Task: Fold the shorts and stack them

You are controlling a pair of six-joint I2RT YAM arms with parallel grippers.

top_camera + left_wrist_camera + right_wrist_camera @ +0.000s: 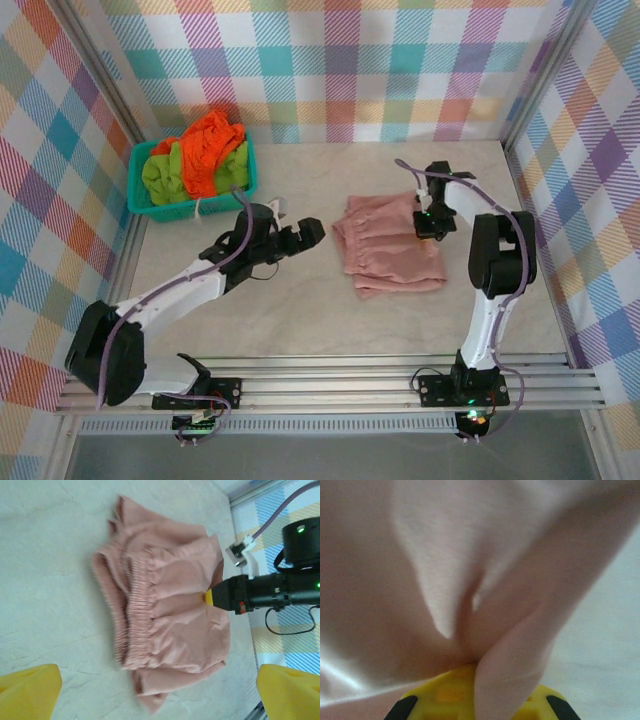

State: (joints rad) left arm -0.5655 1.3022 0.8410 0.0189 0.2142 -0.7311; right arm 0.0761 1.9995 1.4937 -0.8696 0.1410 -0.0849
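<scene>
The dusty pink shorts [390, 250] lie loosely folded on the table, right of centre, waistband gathered [137, 605]. My right gripper [432, 222] is shut on their right edge; in the right wrist view the pink cloth [420, 580] bunches between its yellow fingers [450, 695]. My left gripper [305, 235] hangs open just left of the shorts, its yellow fingertips [30, 690] wide apart with nothing between them. The bright orange shorts [210, 150] and lime green shorts [163, 175] are piled in the teal basket [190, 212] at the back left.
Plaid walls close the table in at the back and both sides. A metal rail [330, 385] runs along the near edge with both arm bases on it. The right arm's black wrist [280, 590] reaches in from the right in the left wrist view.
</scene>
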